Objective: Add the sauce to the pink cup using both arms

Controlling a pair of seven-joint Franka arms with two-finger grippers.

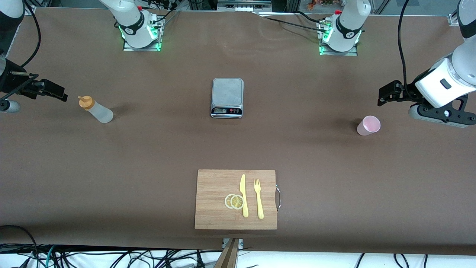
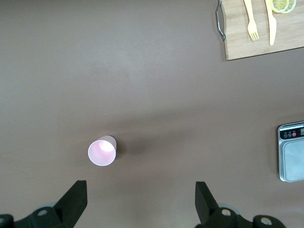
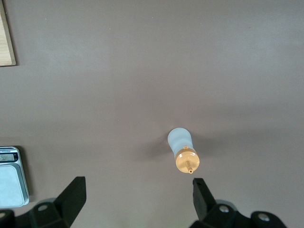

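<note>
The bottle stands at the right arm's end, the cup at the left arm's. Both claws, right and left, are spread empty; each should be centred before closing (cup gripped gently).

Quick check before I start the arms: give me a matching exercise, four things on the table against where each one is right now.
Things:
1. sauce bottle
2. pink cup
3. scale
4. lemon slices

Places:
A. on the cutting board, beside the knife
B. upright toward the left arm's end of the table
C. mid-table, farther from the front camera than the board
D. upright toward the right arm's end of the table

Pairs: 1-D, 2-B, 3-C, 4-A
</note>
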